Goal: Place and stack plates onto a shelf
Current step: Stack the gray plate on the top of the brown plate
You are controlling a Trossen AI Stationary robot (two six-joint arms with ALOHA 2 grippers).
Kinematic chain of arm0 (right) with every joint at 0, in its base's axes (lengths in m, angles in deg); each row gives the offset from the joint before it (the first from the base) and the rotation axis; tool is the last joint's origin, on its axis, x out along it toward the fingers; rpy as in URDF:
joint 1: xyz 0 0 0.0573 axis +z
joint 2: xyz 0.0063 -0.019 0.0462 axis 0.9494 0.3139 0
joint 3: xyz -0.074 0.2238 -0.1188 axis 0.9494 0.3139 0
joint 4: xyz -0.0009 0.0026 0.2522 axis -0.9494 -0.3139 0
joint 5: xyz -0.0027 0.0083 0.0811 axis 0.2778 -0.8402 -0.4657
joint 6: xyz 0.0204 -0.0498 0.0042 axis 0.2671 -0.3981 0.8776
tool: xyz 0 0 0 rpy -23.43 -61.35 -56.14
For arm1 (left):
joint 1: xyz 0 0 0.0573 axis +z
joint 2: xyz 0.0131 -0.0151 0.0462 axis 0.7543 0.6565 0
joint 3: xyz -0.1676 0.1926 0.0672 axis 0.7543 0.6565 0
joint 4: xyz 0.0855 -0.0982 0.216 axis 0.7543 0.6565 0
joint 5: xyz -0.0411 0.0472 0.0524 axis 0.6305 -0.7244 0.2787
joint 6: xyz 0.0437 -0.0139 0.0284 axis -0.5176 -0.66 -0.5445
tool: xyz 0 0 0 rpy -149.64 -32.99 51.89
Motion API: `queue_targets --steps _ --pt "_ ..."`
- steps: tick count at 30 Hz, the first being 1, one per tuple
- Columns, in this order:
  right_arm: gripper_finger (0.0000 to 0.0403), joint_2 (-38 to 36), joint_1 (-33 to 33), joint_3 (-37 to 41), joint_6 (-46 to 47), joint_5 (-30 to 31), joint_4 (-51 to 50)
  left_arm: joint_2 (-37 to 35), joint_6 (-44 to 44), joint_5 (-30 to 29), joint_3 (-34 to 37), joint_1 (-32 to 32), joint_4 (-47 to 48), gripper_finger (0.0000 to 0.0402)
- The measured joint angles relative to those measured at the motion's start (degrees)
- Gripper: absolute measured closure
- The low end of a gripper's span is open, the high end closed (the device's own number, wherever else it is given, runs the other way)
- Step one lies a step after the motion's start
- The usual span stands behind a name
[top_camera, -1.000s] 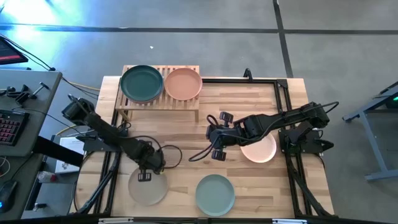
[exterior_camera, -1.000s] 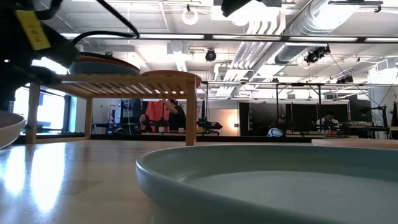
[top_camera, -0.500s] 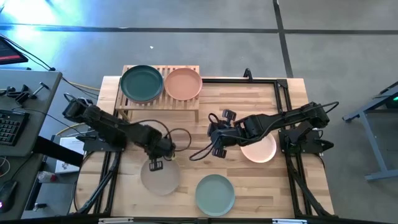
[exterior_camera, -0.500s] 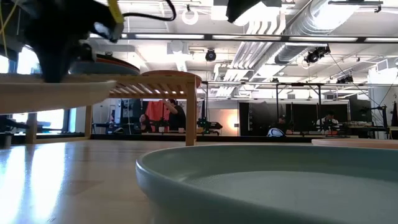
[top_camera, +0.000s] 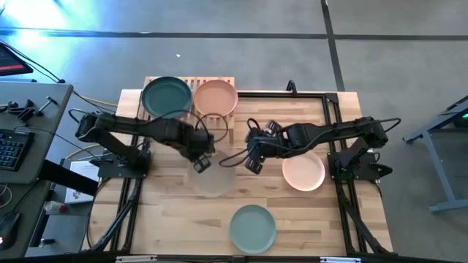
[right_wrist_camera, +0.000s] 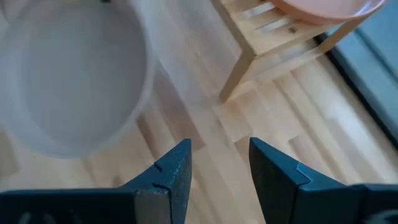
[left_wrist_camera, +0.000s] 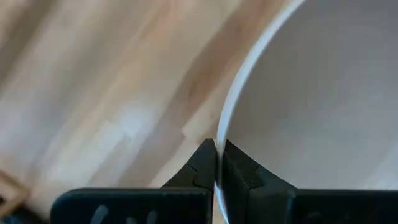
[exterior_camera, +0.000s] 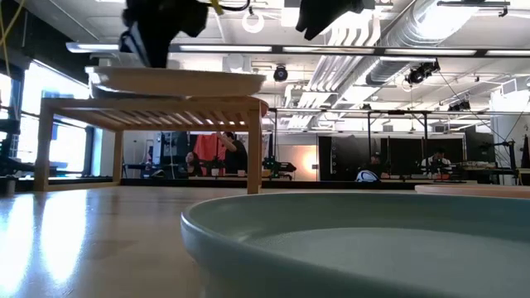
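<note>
A beige plate [top_camera: 215, 183] hangs level above the middle of the table, in front of the shelf [top_camera: 212, 121]; my left gripper [top_camera: 199, 165] is shut on its rim. In the low view the beige plate [exterior_camera: 178, 81] shows about level with the shelf top [exterior_camera: 149, 109]. On the shelf rest a dark teal plate [top_camera: 166, 97] and a peach-pink plate [top_camera: 215, 98]. My right gripper [top_camera: 252, 157] stands open just right of the beige plate, with nothing between its fingers [right_wrist_camera: 168, 177]. Another peach-pink plate [top_camera: 304, 174] and a sage green plate [top_camera: 253, 228] lie flat on the table. My left gripper pinches the beige plate's rim [left_wrist_camera: 225, 127] between its two fingers, one on the plate's inner side and one on its outer side. The fingers come steeply from above at the plate's far left edge. The plate hangs about level, lifted clear of the table.
The black frame [top_camera: 333, 117] runs along the table's right and far sides. The sage green plate [exterior_camera: 356, 240] fills the low view's foreground. Bare wood lies at the near left [top_camera: 161, 219]. A desk with a keyboard [top_camera: 11, 150] stands left of the table.
My left gripper has risen and swung from the table's near left toward the middle and the shelf, rolling as it went. The beige plate has gone with it, from just above the tabletop up to about shelf height. My right gripper has shifted a little toward the far edge.
</note>
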State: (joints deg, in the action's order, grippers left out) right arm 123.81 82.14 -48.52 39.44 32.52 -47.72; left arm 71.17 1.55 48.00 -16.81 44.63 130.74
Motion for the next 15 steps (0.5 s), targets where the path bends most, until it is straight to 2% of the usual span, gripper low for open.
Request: queue_targets --steps 5,15 --pt "0.0265 0.02 -2.11 0.0 0.83 -4.27 1.22 0.0 -2.08 -1.14 -2.86 3.57 -1.3 0.0401" --pt "0.0265 0.02 -5.13 0.0 6.37 -4.31 2.29 0.02 -5.63 -3.47 -4.03 8.67 -9.48 0.0401"
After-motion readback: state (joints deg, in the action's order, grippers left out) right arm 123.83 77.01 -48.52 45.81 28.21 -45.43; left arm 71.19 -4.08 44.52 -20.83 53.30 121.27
